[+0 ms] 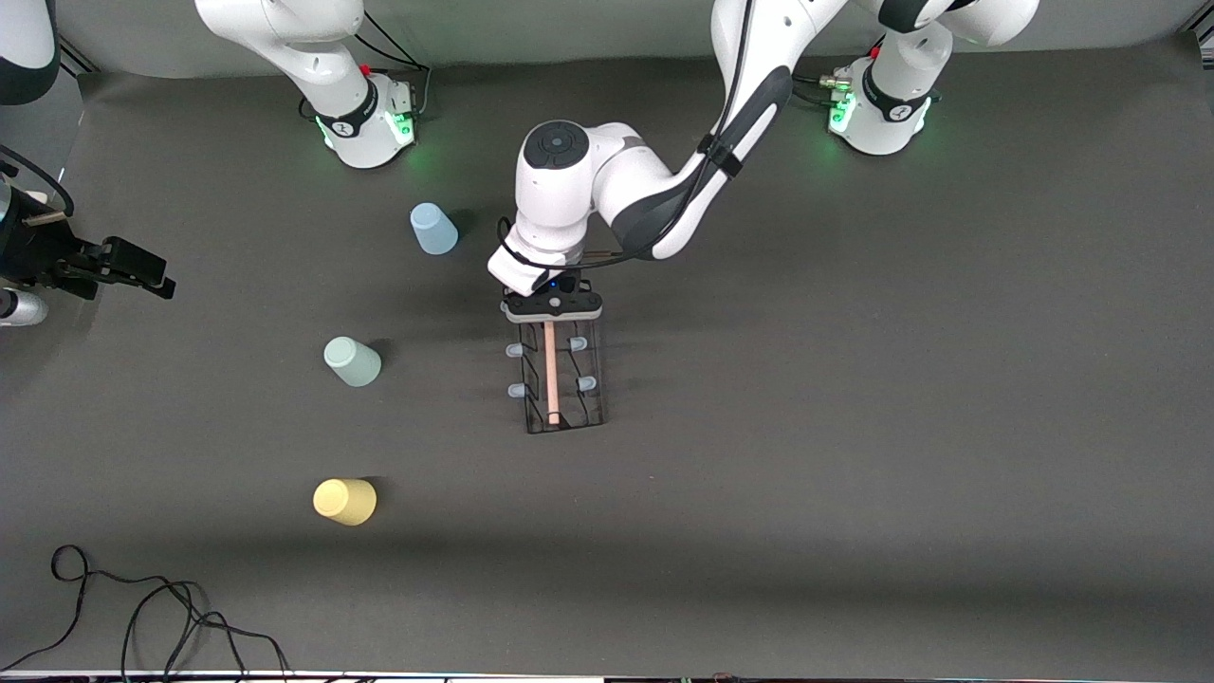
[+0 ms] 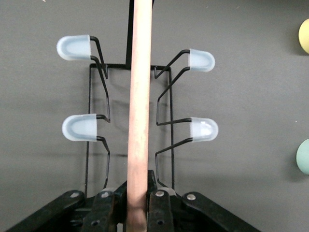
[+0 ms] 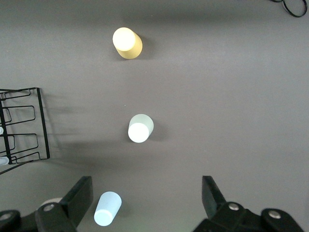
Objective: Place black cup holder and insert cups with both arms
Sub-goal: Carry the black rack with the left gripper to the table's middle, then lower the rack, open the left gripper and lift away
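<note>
The left gripper point(image 1: 552, 313) clamps the smooth wooden rod point(image 2: 139, 111) of the black wire rack point(image 1: 565, 376) at mid-table, while the right gripper point(image 3: 147, 203), jaws wide, waits above three tapered plastic cups point(image 1: 352, 361).

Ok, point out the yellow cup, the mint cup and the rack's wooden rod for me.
yellow cup point(image 1: 344, 502), front view, on its side wall.
mint cup point(image 1: 352, 361), front view, on its side wall.
wooden rod point(image 2: 139, 96), left wrist view, midway along its length.
</note>
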Controlling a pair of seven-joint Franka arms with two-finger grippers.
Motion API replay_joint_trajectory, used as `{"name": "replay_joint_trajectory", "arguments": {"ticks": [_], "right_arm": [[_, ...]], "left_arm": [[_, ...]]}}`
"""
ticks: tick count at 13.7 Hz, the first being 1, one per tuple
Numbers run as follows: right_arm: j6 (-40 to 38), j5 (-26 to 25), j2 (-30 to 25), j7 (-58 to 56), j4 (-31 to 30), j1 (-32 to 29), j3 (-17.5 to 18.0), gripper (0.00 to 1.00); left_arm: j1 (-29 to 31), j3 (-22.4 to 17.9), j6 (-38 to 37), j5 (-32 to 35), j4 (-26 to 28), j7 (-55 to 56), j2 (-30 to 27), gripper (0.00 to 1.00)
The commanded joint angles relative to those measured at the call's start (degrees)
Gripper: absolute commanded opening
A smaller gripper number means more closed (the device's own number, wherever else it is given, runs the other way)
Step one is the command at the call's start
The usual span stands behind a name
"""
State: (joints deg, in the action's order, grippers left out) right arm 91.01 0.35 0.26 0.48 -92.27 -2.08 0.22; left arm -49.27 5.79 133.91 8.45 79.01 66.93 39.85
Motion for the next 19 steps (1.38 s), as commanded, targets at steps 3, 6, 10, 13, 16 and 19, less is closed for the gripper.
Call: {"name": "replay_joint_trajectory", "arguments": {"ticks": [3,6,10,13,16,19], "right_arm": [[0.7,0.1,-1.0,0.0,-1.0,0.1,-0.5,1.0],[0.6,0.1,-1.0,0.1,-1.0,0.3,-0.5,1.0],[0.7,0.3,-1.0,0.3,-1.2,0.5,-0.3,1.0],[1.2,0.3,-1.1,0.4,-1.9,0.6,-0.2,1.0],[1.4,0.4,-1.3,1.2,-2.5,1.8,-0.3,1.0],[1.4,1.2,-2.4,11.6,-5.3,2.7,-0.2,1.0]], "left_arm": [[-2.8,-1.2,3.5,2.2,-1.2,2.5,0.8,0.0],[-3.1,-1.2,4.8,3.1,-1.1,2.6,1.0,0.0],[-3.5,-1.4,4.9,7.4,-0.6,2.7,1.4,0.81],[-3.3,-1.4,4.5,8.2,-0.6,2.8,1.1,0.97],[-1.8,-1.4,3.6,7.8,-1.0,2.8,-0.4,0.99],[2.4,-1.0,-2.8,7.5,-1.2,1.8,-5.3,0.99]]}}
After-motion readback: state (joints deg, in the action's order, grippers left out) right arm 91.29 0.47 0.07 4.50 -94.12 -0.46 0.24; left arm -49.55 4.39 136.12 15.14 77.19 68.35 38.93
